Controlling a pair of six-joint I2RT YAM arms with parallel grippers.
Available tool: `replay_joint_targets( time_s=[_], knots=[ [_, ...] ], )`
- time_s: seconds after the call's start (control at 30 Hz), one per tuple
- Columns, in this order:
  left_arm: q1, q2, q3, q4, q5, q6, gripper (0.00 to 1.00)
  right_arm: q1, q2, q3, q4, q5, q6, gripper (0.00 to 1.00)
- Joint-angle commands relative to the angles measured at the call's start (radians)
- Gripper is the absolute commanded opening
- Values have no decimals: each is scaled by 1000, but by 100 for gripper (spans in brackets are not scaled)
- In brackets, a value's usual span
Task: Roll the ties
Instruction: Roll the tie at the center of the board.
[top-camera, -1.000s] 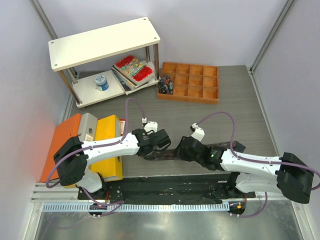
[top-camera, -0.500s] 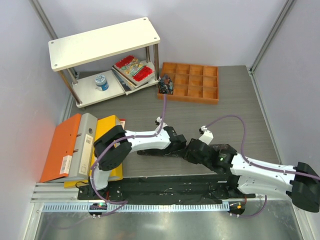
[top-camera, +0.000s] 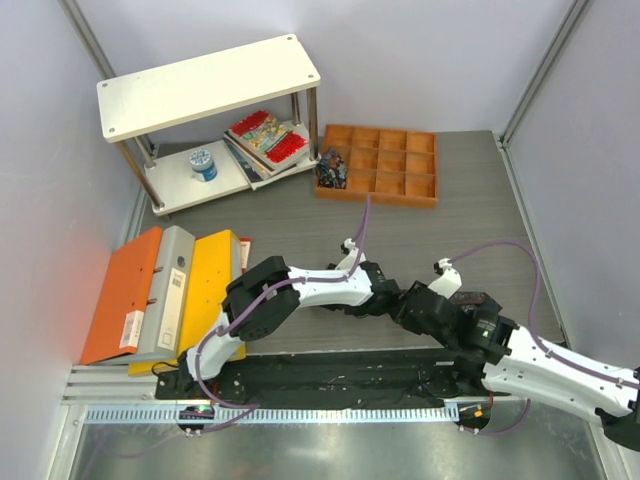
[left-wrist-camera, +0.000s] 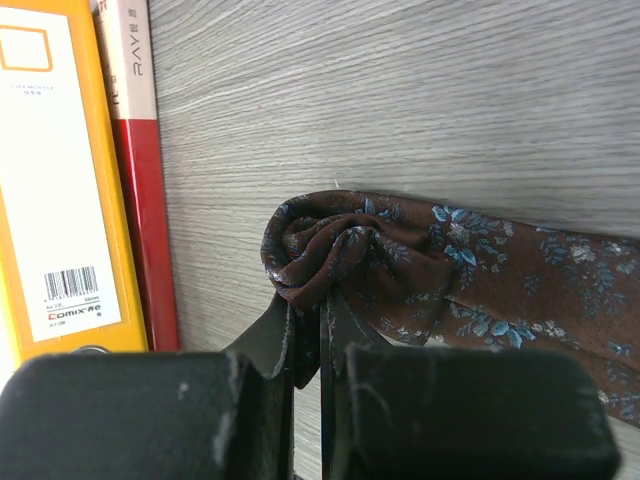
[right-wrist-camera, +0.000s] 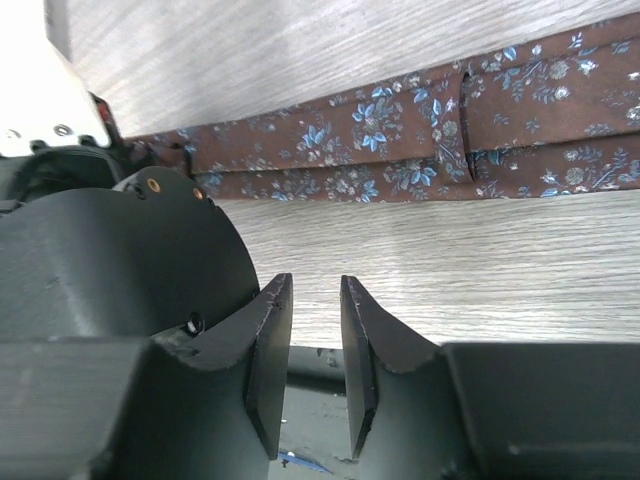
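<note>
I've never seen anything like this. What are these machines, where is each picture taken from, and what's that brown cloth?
These are two robot arms bolted to a table. The overhead picture looks down on both; the other two come from a camera on each wrist. The brown flowered strip is a tie lying on the table. The left tool pinches its rolled-up end; the right tool is open and holds nothing. Binders, a shelf and an orange tray stand nearby.
</note>
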Motion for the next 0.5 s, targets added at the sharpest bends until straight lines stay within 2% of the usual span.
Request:
replay_joint_targets(
  time_s=[0.0, 0.2, 0.27, 0.3, 0.47],
  knots=[
    [-19, -57, 32, -230, 25, 12, 0, -3, -49, 37, -12, 57, 32, 33],
    [12, -242, -30, -50, 131, 154, 0, -2, -52, 34, 40, 12, 47, 31],
    [19, -267, -59, -21, 159, 170, 0, -3, -24, 5, 132, -15, 47, 27],
    [24, -278, -68, -15, 168, 173, 0, -2, -9, -7, 172, -44, 50, 22],
    [39, -345, -135, 65, 238, 188, 0, -3, 216, -34, 454, -109, 29, 19]
  ],
)
